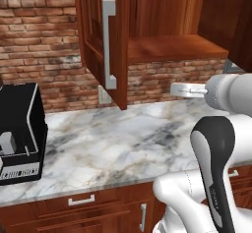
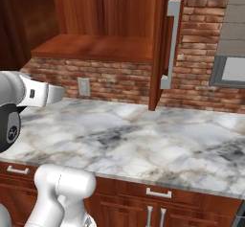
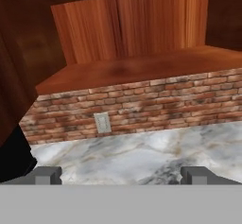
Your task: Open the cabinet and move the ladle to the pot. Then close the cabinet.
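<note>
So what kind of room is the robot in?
It looks like a kitchen. There is a wooden wall cabinet with its doors open, a marble counter with drawers under it, and a brick wall behind. A black appliance sits on the counter too.

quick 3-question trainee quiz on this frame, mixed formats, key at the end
1. True or false: both doors of the cabinet are shut.
2. Multiple choice: what sits on the brick wall just above the counter, below the cabinet? A) a wall outlet B) a clock C) a hanging pan
3. Fill in: in the hand view, the tips of the gripper stand wide apart, so it is ____.

Key:
1. False. The doors are swung out, and the handle of one juts toward the camera.
2. A, the wall outlet.
3. open; nothing is between the tips.
</note>
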### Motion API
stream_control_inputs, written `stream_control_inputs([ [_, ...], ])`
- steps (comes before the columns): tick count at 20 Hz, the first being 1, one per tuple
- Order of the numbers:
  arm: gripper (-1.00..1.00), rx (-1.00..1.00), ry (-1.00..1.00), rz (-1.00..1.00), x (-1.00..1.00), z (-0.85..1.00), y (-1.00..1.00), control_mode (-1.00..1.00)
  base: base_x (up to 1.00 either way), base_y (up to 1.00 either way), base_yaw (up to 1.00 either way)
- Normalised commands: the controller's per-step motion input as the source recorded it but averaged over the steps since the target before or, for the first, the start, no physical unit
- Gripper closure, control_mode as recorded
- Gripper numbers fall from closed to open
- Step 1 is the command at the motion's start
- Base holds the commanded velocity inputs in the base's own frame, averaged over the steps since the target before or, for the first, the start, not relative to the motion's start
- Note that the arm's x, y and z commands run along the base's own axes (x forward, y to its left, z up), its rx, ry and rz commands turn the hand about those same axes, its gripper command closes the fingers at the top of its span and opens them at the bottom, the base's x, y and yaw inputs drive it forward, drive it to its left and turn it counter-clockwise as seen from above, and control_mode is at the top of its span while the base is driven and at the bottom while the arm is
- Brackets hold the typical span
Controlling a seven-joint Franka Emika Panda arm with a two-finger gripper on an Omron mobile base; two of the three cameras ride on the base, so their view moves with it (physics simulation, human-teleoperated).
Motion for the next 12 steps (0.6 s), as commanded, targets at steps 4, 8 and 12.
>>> stream_control_inputs([
  [4,-1.0,0.0,0.0,0.0,0.0,0.0,0.0,1.0,0.12,-0.01,0.0],
  [8,-1.0,0.0,0.0,0.0,0.0,0.0,0.0,1.0,0.05,-0.09,0.0],
  [12,-1.0,0.0,0.0,0.0,0.0,0.0,0.0,1.0,0.0,-0.22,0.0],
])
